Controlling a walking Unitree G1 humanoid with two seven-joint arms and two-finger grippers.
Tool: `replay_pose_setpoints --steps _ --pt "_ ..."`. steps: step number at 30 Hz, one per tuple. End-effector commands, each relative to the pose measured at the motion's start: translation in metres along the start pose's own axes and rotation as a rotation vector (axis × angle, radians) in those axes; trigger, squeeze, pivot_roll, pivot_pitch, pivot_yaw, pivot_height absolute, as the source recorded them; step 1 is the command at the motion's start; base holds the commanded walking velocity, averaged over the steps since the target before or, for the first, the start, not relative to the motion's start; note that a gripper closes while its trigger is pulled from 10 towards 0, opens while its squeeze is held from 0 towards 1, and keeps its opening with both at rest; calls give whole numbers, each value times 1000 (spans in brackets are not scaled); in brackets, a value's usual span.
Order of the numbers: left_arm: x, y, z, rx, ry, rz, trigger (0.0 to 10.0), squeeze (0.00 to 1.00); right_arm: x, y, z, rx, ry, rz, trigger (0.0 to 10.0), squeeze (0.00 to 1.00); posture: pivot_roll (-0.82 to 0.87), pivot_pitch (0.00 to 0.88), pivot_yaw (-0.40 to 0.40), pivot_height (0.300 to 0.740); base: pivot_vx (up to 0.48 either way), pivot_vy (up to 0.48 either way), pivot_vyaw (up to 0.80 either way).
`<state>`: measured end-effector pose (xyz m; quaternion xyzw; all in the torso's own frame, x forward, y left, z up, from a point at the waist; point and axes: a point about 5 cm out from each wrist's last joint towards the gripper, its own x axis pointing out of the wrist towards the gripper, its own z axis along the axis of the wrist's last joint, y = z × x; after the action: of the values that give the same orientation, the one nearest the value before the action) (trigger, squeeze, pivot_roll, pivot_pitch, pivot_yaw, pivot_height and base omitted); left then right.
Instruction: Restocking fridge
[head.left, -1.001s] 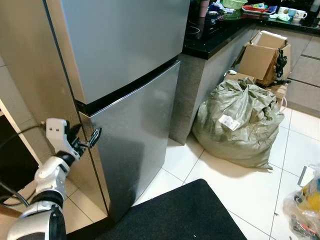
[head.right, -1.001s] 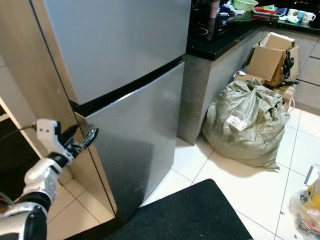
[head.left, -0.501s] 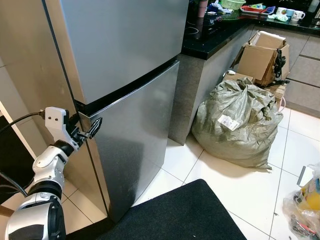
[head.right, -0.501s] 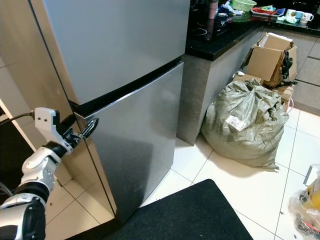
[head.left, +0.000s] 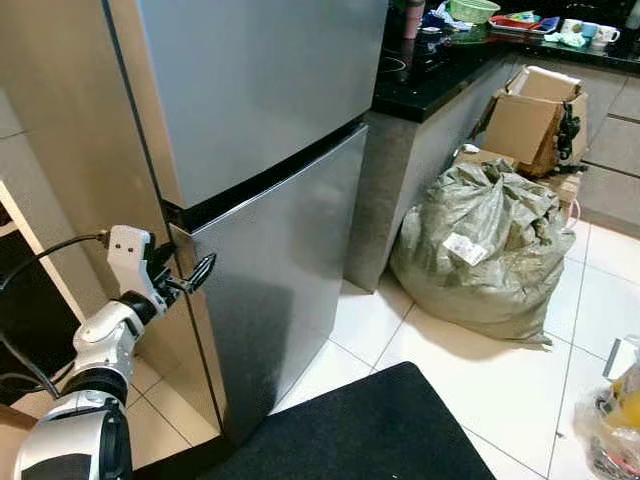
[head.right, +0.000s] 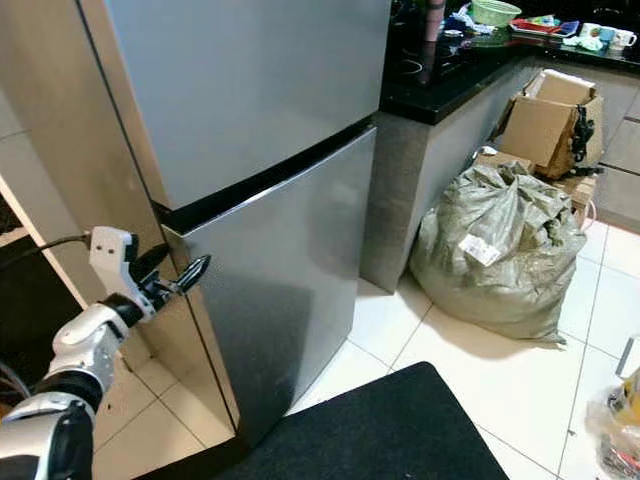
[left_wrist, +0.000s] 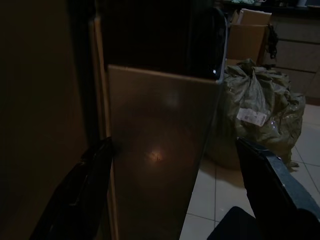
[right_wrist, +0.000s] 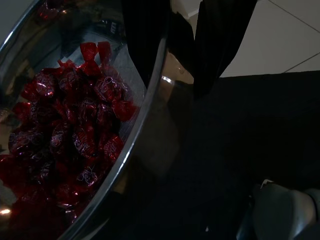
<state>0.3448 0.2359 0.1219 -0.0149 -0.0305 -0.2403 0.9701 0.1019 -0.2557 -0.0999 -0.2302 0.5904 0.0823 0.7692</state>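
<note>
The silver fridge has an upper door (head.left: 250, 90) and a lower door (head.left: 280, 260), both closed. My left gripper (head.left: 198, 274) is at the lower door's left edge, just under the dark gap between the doors. In the left wrist view its fingers (left_wrist: 75, 192) stand wide apart with the lower door's edge (left_wrist: 160, 150) between them, so it is open. My right gripper (right_wrist: 172, 75) is shut on the rim of a metal bowl (right_wrist: 145, 115) that holds several red-wrapped sweets (right_wrist: 75, 130).
The fridge shows its side (head.left: 60, 150) wall on the left. A black counter (head.left: 430, 75) stands to its right. On the white tiles lie a grey-green sack (head.left: 480, 250), a cardboard box (head.left: 540, 105), a black mat (head.left: 370, 425) and a plastic bag (head.left: 620, 400).
The view has shifted a little. My left gripper has stayed in place at the lower door's top corner.
</note>
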Motion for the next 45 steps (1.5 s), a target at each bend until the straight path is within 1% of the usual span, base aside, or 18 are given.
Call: replay_pose_setpoints --steps 1,2,4,7,17,24,30,41,45 --pt "6 -25 -23 -47 83 -124 10000 0 -1 -6 -2 -9 -2 -27 10000 0 -66 25 -20 740 0 0 0" --pt "6 -25 -23 -47 83 -124 10000 0 -1 -6 -2 -9 -2 -27 10000 0 -66 25 -20 740 0 0 0" --pt "11 -31 -23 -57 76 -152 10000 0 -1 -7 -2 -7 -1 -31 10000 0 -70 25 -17 740 0 0 0" --pt "14 -36 -23 -61 74 -168 10000 0 -1 -6 -2 -6 -1 -30 10000 0 -69 25 -16 740 0 0 0" --pt "23 -49 -22 -68 64 -236 10000 0 -1 -3 -3 0 -1 -25 10000 0 -72 29 -10 740 0 0 0" --pt "28 -53 -19 -68 45 -268 10000 0 -1 -3 -4 4 3 -25 10000 0 -74 30 -7 740 0 0 0" --pt "28 -55 -19 -70 42 -278 10000 0 -1 -2 -4 5 3 -25 10000 0 -75 30 -7 740 0 0 0" --pt "34 -65 -15 -77 17 -349 10000 0 -1 -3 -3 8 0 -29 10000 0 -74 25 -6 740 0 0 0" --pt "35 -66 -15 -78 15 -357 10000 0 -1 -3 -3 9 0 -29 10000 0 -76 25 -5 740 0 0 0"
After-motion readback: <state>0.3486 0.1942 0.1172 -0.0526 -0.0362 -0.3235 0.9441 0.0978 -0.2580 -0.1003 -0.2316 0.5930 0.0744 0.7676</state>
